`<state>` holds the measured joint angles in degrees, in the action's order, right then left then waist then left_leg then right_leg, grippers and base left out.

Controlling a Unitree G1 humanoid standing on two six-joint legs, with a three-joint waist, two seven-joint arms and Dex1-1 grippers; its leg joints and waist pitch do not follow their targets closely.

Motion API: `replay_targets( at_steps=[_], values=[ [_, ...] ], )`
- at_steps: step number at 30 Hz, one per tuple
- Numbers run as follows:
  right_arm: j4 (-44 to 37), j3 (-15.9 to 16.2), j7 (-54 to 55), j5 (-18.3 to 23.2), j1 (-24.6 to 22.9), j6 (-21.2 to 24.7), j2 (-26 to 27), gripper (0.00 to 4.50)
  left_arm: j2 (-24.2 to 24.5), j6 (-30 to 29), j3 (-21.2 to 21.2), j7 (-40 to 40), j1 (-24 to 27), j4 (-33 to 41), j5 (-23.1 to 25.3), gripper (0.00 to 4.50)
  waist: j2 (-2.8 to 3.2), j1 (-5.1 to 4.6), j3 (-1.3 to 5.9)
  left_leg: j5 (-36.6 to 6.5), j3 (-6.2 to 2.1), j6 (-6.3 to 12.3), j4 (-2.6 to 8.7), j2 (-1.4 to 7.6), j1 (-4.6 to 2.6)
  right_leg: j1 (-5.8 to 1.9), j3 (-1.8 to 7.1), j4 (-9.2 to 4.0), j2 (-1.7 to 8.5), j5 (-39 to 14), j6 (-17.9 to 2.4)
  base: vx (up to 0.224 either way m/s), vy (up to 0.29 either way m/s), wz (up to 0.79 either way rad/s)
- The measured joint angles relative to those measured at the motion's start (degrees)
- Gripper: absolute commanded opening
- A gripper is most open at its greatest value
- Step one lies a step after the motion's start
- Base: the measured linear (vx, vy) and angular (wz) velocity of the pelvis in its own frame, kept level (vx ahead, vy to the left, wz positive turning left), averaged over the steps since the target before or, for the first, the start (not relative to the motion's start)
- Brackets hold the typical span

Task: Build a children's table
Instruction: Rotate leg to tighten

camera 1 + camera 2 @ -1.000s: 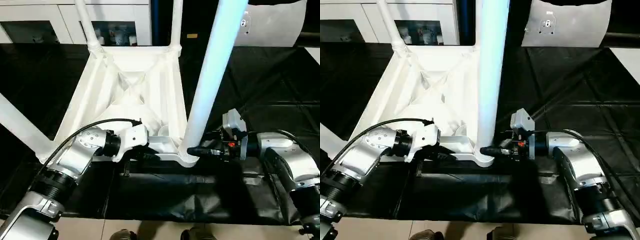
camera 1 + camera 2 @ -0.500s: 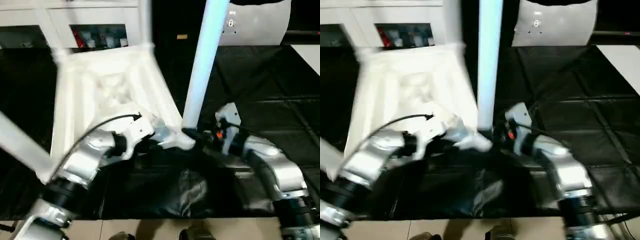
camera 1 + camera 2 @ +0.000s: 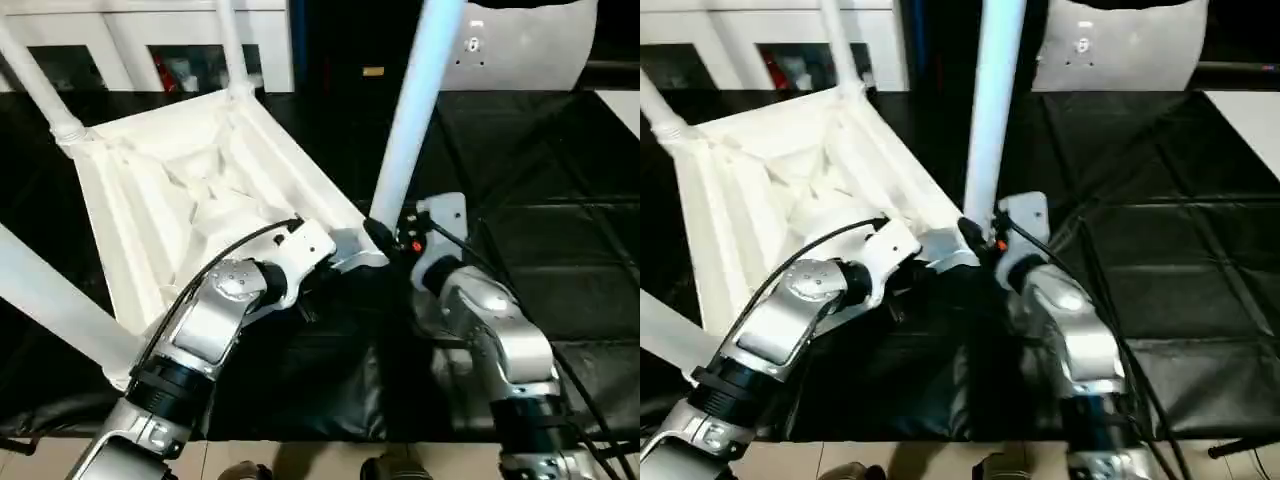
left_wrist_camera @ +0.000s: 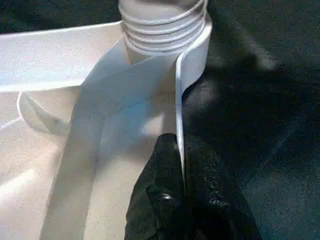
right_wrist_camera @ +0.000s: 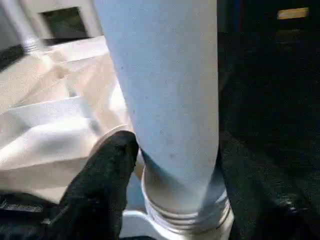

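The children's table lies upside down on the black sheet, its ribbed white top turned at an angle. Three legs stand in its other sockets. The near-right leg rises from its threaded corner socket. My left gripper is shut on the top's thin rim just beside that corner. My right gripper reaches in from the right and straddles the base of the near-right leg. It is open: one black finger lies beside the leg and the other stands off it.
The black sheet covers the work surface out to the right and the front. White cabinets run along the back. A white panel leans at the back right. The near-left leg slants out past my left forearm.
The table has swung round on the sheet, its held corner moving away from me and the far side turning left. Both arms followed it. My right gripper's jaws have widened around the leg.
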<state>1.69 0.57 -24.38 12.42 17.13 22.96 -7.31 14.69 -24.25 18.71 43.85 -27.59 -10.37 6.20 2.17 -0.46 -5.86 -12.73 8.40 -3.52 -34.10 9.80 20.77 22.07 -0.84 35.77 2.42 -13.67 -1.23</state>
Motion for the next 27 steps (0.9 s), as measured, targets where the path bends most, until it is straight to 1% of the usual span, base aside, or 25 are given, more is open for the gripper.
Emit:
replay_targets(
  at_steps=[1, 3, 5, 6, 7, 8, 10, 12, 16, 18, 20, 22, 24, 25, 27],
  values=[
    [-0.5, 0.02, -1.31, 0.54, -0.57, 0.01, -0.75, 3.02, 0.4, 0.64, 0.16, 0.85, 0.0, 0.0, -0.2, 0.0, 0.01, 0.1, 0.0, 0.0, 0.0, 0.0, 0.02, 0.0, 0.0, 0.0, 0.0, 0.0, 0.0, 0.0, 0.0, 0.0, 0.0, 0.0],
    [-1.11, -0.28, -4.63, 1.66, -2.08, -0.62, -2.93, 3.08, 2.16, 2.79, 0.23, 3.13, 0.26, -0.26, -0.44, 0.0, 0.1, 0.23, -0.07, 0.01, 0.0, -0.01, 0.03, 0.02, 0.0, 0.02, -0.01, 0.01, -0.01, 0.01, 0.01, 0.0, 0.0, 0.0],
    [-1.63, -0.01, -9.04, 2.68, -3.51, -2.18, -6.31, 3.16, 4.37, 5.95, 0.16, 6.29, 0.77, -0.71, -1.69, 0.0, 0.36, 0.5, -0.18, 0.01, 0.0, -0.01, 0.03, 0.02, -0.01, 0.01, 0.0, 0.01, -0.01, 0.01, 0.01, 0.0, 0.0, 0.0],
    [-1.62, 0.15, -10.85, 2.66, -3.81, -3.04, -8.09, 3.36, 5.28, 7.43, 0.11, 7.7, 1.1, -0.76, -2.2, 0.0, 0.5, 0.53, -0.3, 0.01, 0.01, -0.01, 0.03, 0.02, 0.0, 0.02, -0.01, 0.0, 0.0, 0.01, 0.02, 0.0, 0.0, 0.0],
    [-1.61, 0.14, -12.56, 2.71, -3.86, -3.27, -9.77, 3.36, 5.91, 8.62, 0.01, 8.83, 1.45, -0.77, -2.71, 0.0, 0.65, 0.57, -0.39, 0.01, 0.02, -0.02, 0.03, 0.01, 0.01, 0.02, 0.0, 0.0, 0.01, 0.02, 0.04, 0.0, 0.0, 0.0],
    [-1.62, 0.14, -15.48, 3.3, -3.85, -2.88, -11.58, 3.36, 7.06, 10.94, 0.02, 10.57, 1.71, -1.32, -2.96, 0.0, 0.68, 0.6, -0.4, 0.01, 0.02, -0.02, 0.03, 0.03, -0.01, 0.02, -0.01, 0.03, 0.0, 0.02, 0.04, 0.0, 0.0, 0.0],
    [-1.57, -0.1, -20.61, 4.97, -3.85, -1.9, -14.92, 3.64, 8.77, 13.76, 0.02, 13.6, 2.09, -1.94, -4.23, 0.0, 0.58, 0.65, -0.46, 0.02, 0.02, -0.02, 0.06, 0.06, -0.02, 0.02, -0.03, 0.02, -0.02, 0.02, 0.04, 0.0, 0.0, 0.0],
    [-1.46, -0.04, -25.55, 6.11, -3.3, -1.92, -17.35, 3.82, 9.78, 16.09, -0.08, 16.46, 1.89, -3.29, -5.01, 0.0, 0.59, 0.8, -0.46, 0.05, 0.03, 0.03, 0.06, 0.06, 0.0, 0.02, -0.05, 0.02, 0.0, 0.02, 0.04, 0.0, 0.0, 0.0],
    [0.08, 1.35, -32.8, 7.01, -0.52, -3.81, -20.59, 3.82, 11.56, 18.6, -0.09, 21.62, 0.92, -5.82, -6.79, 0.0, 0.5, 0.89, -0.52, 0.13, 0.09, 0.16, 0.04, 0.05, 0.02, 0.02, -0.05, 0.03, 0.07, 0.03, 0.04, 0.0, 0.0, 0.0],
    [1.27, 2.5, -36.48, 7.28, 0.7, -5.26, -21.5, 3.82, 12.38, 19.99, 0.28, 24.16, 0.61, -6.32, -7.3, 0.0, 0.33, 1.09, -0.62, 0.15, 0.09, 0.18, 0.04, 0.06, 0.1, 0.09, -0.09, 0.03, 0.09, 0.03, 0.04, 0.0, 0.0, 0.0],
    [1.48, 3.62, -39.64, 7.68, 1.01, -5.74, -22.18, 3.82, 12.81, 21.0, 0.83, 26.06, 0.15, -6.39, -7.64, 0.0, 0.32, 1.53, -0.63, 0.16, 0.1, 0.24, -0.04, 0.03, 0.22, 0.36, -0.09, 0.03, 0.13, 0.03, 0.04, 0.0, 0.0, 0.0],
    [2.06, 4.99, -42.82, 7.76, 1.13, -5.84, -22.8, 3.55, 13.03, 21.93, 1.46, 27.59, -0.28, -6.6, -7.76, 0.0, 0.29, 2.07, -0.62, 0.12, 0.17, 0.33, -0.13, 0.01, 0.48, 0.66, -0.08, 0.12, 0.19, 0.03, 0.04, 0.0, 0.0, 0.0],
    [3.47, 6.16, -45.46, 7.77, 1.68, -5.86, -23.04, 3.48, 13.27, 23.1, 1.99, 29.07, -0.96, -7.2, -7.75, 0.0, 0.29, 2.5, -0.62, 0.07, 0.21, 0.43, -0.35, 0.0, 0.73, 0.94, -0.09, 0.33, 0.26, 0.04, 0.04, 0.0, 0.0, 0.0],
    [3.71, 6.55, -46.2, 7.77, 1.88, -5.87, -23.16, 3.44, 13.32, 23.4, 2.14, 29.49, -1.13, -7.38, -7.76, 0.0, 0.29, 2.58, -0.62, 0.07, 0.22, 0.43, -0.37, -0.01, 0.76, 0.98, -0.09, 0.37, 0.28, 0.04, 0.05, 0.0, 0.0, 0.0],
    [4.5, 6.95, -47.46, 7.77, 2.81, -5.97, -23.32, 3.23, 13.42, 24.08, 2.49, 30.21, -1.47, -7.83, -7.74, 0.0, 0.28, 2.61, -0.63, 0.08, 0.25, 0.45, -0.43, -0.01, 0.78, 0.99, -0.09, 0.4, 0.32, 0.04, 0.05, 0.0, 0.0, 0.0]
  ],
)
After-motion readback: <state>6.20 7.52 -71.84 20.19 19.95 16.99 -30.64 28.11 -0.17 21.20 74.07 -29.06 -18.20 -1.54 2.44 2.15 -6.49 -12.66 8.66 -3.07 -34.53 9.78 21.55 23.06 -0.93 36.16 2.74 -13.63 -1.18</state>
